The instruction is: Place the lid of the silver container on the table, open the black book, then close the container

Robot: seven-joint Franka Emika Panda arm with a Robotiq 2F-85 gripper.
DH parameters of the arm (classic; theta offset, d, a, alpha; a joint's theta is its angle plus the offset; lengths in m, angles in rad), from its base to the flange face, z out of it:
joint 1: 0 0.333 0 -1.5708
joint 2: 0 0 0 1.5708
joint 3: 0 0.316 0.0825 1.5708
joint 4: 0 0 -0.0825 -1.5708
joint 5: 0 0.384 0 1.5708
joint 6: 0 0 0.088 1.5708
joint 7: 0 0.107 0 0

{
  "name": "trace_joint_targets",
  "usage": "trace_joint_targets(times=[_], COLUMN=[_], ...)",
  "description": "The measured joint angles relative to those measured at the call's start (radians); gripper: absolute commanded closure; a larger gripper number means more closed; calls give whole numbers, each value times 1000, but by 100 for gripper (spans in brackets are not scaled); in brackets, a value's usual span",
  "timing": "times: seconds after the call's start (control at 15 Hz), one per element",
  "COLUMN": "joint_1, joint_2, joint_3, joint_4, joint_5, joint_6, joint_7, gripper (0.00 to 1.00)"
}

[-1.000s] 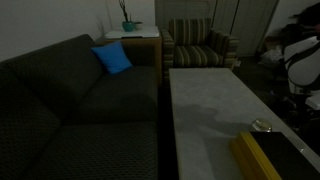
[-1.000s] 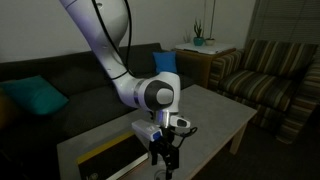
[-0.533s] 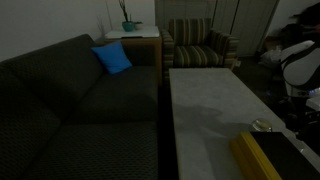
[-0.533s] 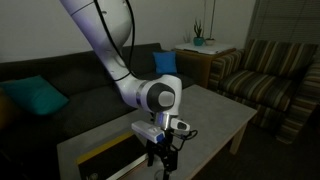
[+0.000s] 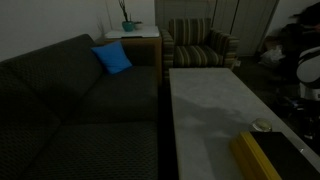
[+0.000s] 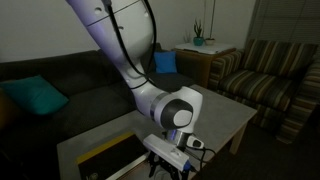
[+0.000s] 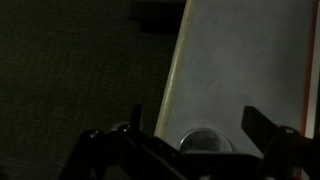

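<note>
Misalignment is the hazard: the end effector (image 7: 196,120), jaws wide apart and empty, hangs over the small round shiny silver tin (image 7: 205,141) at the wrist view's bottom centre, on the pale stone-like worktop (image 7: 240,50). A skewed descent could tip it or shove it toward the black, yellow-sided book (image 5: 280,158).

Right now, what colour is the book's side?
Yellow; the black book shows best in an exterior view.
</note>
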Motion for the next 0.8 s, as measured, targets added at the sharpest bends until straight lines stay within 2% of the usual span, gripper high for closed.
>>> trace_joint_targets(times=[0.27,0.4,0.47,0.6,0.8], joint_1=[-111,-133,-134,-131,-125], joint_2=[24,25,25,25,25], joint_3=[82,111,120,134,140], joint_4=[50,58,58,58,58], joint_5=[7,10,12,22,41], joint_6=[-41,-66,-70,-71,-71], joint_7=[-155,-178,-178,-175,-159], gripper=[0,1,25,28,51])
